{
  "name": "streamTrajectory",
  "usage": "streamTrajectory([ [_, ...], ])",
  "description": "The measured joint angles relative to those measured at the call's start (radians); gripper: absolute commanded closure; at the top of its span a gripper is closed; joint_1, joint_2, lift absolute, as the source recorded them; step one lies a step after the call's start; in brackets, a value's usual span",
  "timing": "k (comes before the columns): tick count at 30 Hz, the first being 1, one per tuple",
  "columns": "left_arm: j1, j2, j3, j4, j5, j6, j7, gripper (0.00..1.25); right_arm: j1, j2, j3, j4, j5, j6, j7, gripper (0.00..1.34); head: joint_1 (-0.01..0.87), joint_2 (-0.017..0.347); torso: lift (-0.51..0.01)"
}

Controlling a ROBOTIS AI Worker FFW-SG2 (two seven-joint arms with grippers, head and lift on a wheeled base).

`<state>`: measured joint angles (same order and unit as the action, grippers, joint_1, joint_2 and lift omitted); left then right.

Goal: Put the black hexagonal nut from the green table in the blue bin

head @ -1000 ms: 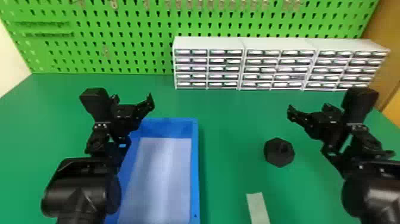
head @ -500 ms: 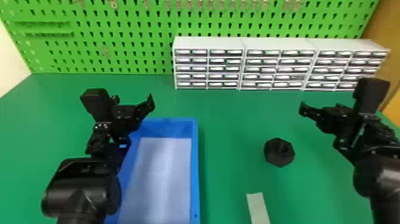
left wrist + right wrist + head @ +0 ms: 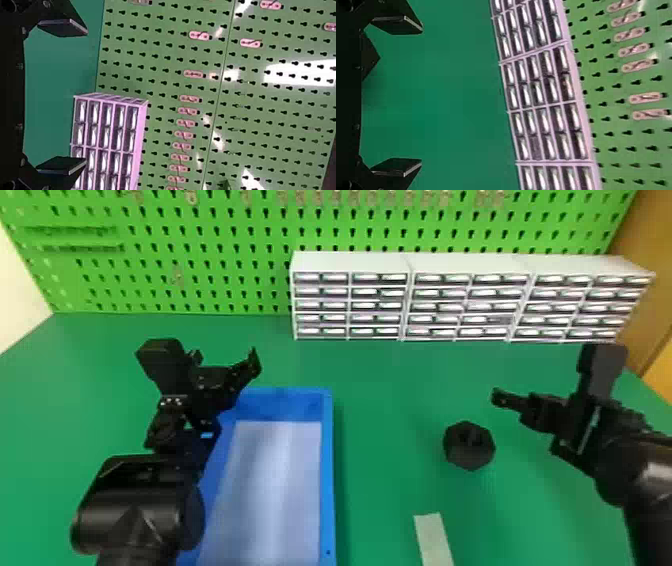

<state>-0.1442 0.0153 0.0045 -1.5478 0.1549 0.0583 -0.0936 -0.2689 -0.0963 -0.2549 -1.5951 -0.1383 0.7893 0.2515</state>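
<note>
A black hexagonal nut (image 3: 469, 446) lies on a green counter (image 3: 390, 390), to the right of a blue bin (image 3: 327, 470) and apart from it. The right tool (image 3: 502, 397) is near the nut, its two black fingers spread wide and empty. The left tool (image 3: 247, 365), also wide and empty, is near the bin's far left corner. White drawer units (image 3: 350, 262) stand behind, against a green pegboard (image 3: 225, 277).
</note>
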Motion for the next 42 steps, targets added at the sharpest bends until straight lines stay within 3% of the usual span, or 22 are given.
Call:
streamTrajectory([
  [4,0.000,0.000,-0.001,0.000,0.000,0.000,0.000,0.14,-0.012,-0.030,0.021,0.056,-0.065,0.007,0.000,0.13,0.686,0.051,-0.097],
  [7,0.000,0.000,-0.001,0.000,0.000,0.000,0.000,0.14,-0.020,-0.037,0.024,0.086,-0.088,0.014,0.000,0.13,0.686,0.051,-0.097],
  [24,0.000,0.000,-0.001,0.000,0.000,-0.003,0.000,0.14,-0.050,-0.022,0.014,0.161,-0.081,0.080,0.000,0.13,0.686,0.051,-0.097],
  [42,0.003,0.000,-0.001,0.001,0.000,-0.006,0.000,0.14,-0.089,0.008,-0.007,0.172,-0.022,0.201,-0.013,0.13,0.686,0.051,-0.097],
])
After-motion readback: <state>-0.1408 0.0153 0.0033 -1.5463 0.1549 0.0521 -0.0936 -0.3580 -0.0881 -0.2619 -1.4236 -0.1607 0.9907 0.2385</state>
